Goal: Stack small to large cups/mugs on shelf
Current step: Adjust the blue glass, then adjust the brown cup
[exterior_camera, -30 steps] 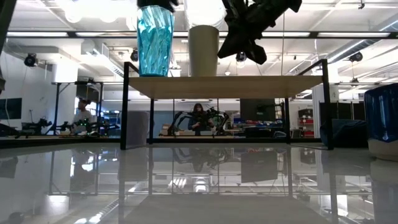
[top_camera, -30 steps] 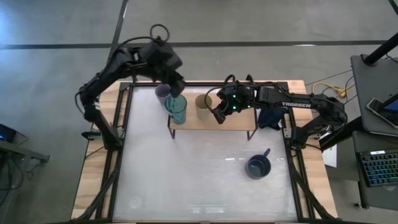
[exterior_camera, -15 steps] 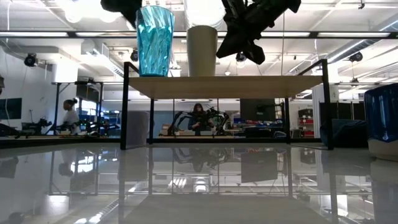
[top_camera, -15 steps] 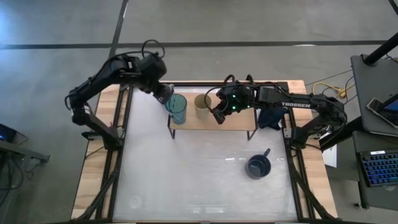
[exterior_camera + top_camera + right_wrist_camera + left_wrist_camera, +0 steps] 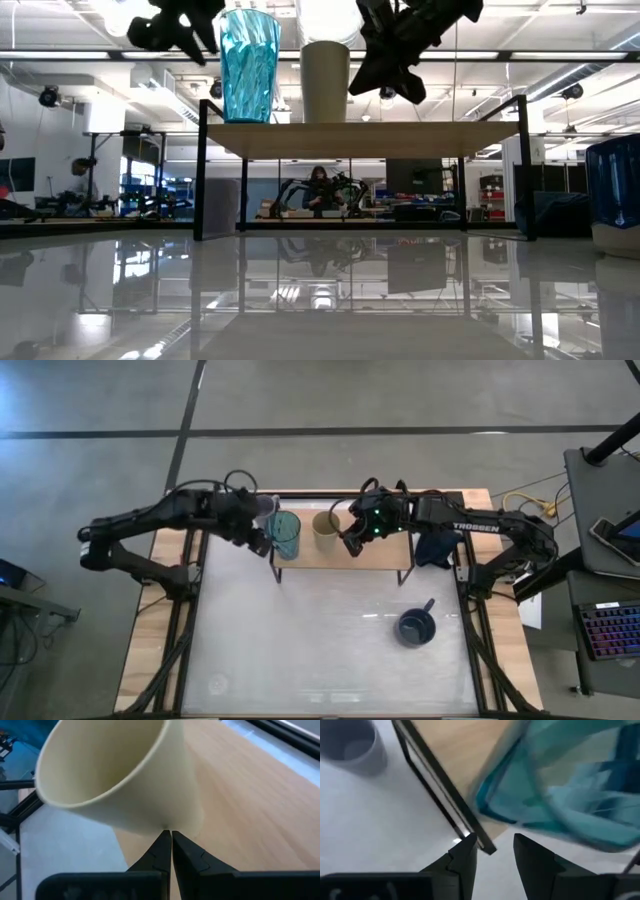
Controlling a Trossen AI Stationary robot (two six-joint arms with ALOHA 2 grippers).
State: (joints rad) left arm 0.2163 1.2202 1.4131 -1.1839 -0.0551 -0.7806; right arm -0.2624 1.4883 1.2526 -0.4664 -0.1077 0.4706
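Note:
The teal tumbler (image 5: 286, 533) and the cream cup (image 5: 325, 525) stand upright side by side on the left end of the wooden shelf (image 5: 385, 550). The grey-lavender cup (image 5: 264, 507) stands on the table by the shelf's far left corner. The dark blue mug (image 5: 415, 626) stands on the table near the right. My left gripper (image 5: 495, 852) is open and empty, just left of the tumbler (image 5: 560, 795). My right gripper (image 5: 170, 847) is shut, with its tips at the cream cup's lower wall (image 5: 165, 817), on the cup's right side. My right gripper points its shut fingertips (image 5: 165, 840) at the foot of the cream cup from the table's right. I cannot tell whether they touch it. The cup stands upright on the shelf board.
A dark navy cloth (image 5: 436, 550) lies by the shelf's right end. The shelf's black frame (image 5: 203, 170) stands on thin legs. The right half of the board (image 5: 430, 138) is bare. Wooden borders and black rails run along the table's left and right sides.
My left gripper has moved from over the teal tumbler toward the table's left edge and now sits beside it. The tumbler has stayed upright on the shelf. My right gripper has stayed by the cream cup.

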